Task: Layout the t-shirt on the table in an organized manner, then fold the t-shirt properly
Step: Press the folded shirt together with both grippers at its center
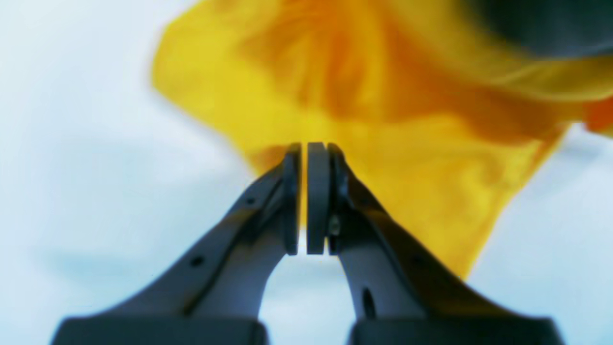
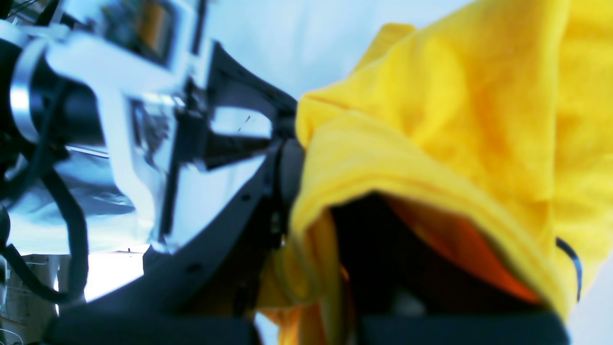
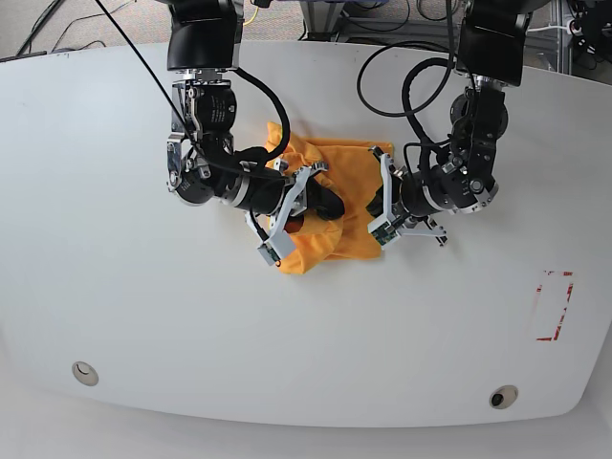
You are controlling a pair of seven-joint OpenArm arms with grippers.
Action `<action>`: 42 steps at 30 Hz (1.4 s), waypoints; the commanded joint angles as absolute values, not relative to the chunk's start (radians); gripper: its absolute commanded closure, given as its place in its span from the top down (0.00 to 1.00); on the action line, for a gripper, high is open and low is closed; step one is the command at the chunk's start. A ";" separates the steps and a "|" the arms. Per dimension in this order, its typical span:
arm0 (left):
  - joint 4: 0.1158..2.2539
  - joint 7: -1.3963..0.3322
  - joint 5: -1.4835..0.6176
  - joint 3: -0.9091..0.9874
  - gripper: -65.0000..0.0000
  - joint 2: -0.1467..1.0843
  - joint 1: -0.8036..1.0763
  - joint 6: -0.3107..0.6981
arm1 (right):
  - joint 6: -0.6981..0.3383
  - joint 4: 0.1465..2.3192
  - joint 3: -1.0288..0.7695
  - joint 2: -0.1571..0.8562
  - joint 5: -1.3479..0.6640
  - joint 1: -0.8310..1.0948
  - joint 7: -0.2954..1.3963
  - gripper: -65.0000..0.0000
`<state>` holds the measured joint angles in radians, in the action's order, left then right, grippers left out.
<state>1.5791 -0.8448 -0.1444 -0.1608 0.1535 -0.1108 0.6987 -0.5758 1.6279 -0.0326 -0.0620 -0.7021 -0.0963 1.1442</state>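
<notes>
A: Both arms are in tight over the t-shirt, bunched mid-counter. Left claw pinched closed but empty, above the yellow cloth.

B: And the right claw is buried in folds, closed on fabric, by the look of it.

A: To do this well, I'd say grip the cloth with the left claw too, draw the two grips apart, keep the cloth low, and let it spread flat before any folding.
</notes>
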 commanded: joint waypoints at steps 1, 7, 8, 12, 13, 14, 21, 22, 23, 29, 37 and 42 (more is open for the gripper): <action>1.603 -0.834 -0.153 -0.139 0.00 0.159 -0.128 0.698 | -0.582 1.643 -0.030 -0.054 -0.727 -0.114 1.119 0.00; 1.592 -0.829 -0.153 -0.136 0.00 0.182 -0.127 0.698 | -0.582 1.643 -0.030 -0.048 -0.728 -0.114 1.119 0.00; 1.592 -0.829 -0.153 -0.136 0.00 0.182 -0.125 0.698 | -0.582 1.643 -0.030 -0.048 -0.728 -0.114 1.119 0.00; 1.554 -0.828 -0.153 -0.134 0.00 0.180 -0.125 0.698 | -0.582 1.643 -0.030 -0.048 -0.728 -0.114 1.119 0.00; 1.535 -0.828 -0.153 -0.134 0.00 0.180 -0.127 0.698 | -0.582 1.643 -0.030 -0.048 -0.728 -0.114 1.119 0.00; 1.511 -0.826 -0.153 -0.133 0.00 0.179 -0.127 0.698 | -0.582 1.643 -0.030 -0.048 -0.728 -0.114 1.119 0.00; 1.400 -0.736 -0.153 -0.133 0.00 0.171 -0.125 0.698 | -0.582 1.644 -0.030 -0.048 -0.728 -0.114 1.119 0.00; 1.380 -0.723 -0.153 -0.133 0.00 0.171 -0.125 0.698 | -0.582 1.644 -0.030 -0.048 -0.728 -0.114 1.119 0.00; 1.371 -0.719 -0.154 -0.133 0.00 0.171 -0.125 0.698 | -0.582 1.644 -0.030 -0.048 -0.728 -0.114 1.119 0.00; 1.330 -0.693 -0.246 -0.133 0.00 0.177 -0.125 0.698 | -0.582 1.644 -0.027 -0.050 -0.728 -0.114 1.119 0.00; 1.311 -0.691 -0.311 -0.133 0.00 0.180 -0.127 0.698 | -0.576 1.643 -0.024 -0.077 -0.727 -0.114 1.119 0.00; 1.317 -0.693 -0.311 -0.134 0.00 0.179 -0.124 0.698 | -0.575 1.641 -0.022 -0.093 -0.725 -0.119 1.119 0.00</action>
<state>1.3056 -0.6792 -0.3161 -0.1326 0.1753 -0.1162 0.6933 -0.5716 1.6276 -0.0254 -0.0837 -0.7017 -0.0967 1.1446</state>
